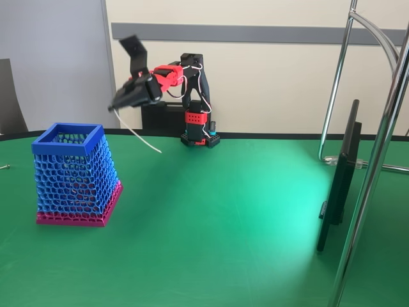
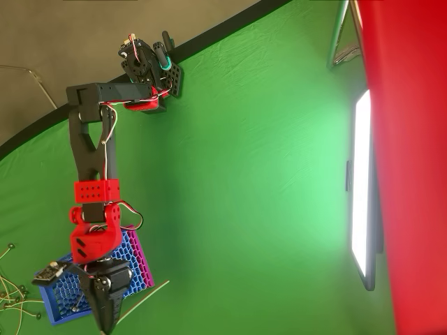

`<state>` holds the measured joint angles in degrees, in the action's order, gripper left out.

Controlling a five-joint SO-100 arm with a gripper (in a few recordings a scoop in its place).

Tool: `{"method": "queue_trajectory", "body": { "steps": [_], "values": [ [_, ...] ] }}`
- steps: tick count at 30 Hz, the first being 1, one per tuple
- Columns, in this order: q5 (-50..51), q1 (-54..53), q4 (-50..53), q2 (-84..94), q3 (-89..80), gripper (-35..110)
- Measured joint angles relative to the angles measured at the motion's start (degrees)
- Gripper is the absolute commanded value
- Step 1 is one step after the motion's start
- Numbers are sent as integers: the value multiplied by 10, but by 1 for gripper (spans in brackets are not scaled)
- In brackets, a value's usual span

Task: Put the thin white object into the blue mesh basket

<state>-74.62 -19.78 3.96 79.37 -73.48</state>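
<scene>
The blue mesh basket (image 1: 69,176) stands upright on the green table at the left, with a blue square rim and a magenta base. In the overhead view the basket (image 2: 59,299) lies partly under the arm. My gripper (image 1: 114,107) hangs in the air above and just right of the basket's rim, shut on one end of the thin white object (image 1: 137,135). The stick slants down to the right, clear of the table. From above, the gripper (image 2: 109,325) points past the basket's edge and the thin white object (image 2: 144,301) sticks out beside the basket.
A chrome stand (image 1: 377,160) with a dark flat panel (image 1: 339,185) rises at the right. A small grey piece (image 1: 4,167) lies at the far left edge. Several thin wiry bits (image 2: 10,293) lie left of the basket. The arm's base (image 1: 198,137) sits at the table's back.
</scene>
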Motion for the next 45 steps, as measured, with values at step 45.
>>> {"method": "queue_trajectory", "body": {
  "steps": [45],
  "values": [
    [-354, -201, -243, -123, -27, 10]
  ]
}}
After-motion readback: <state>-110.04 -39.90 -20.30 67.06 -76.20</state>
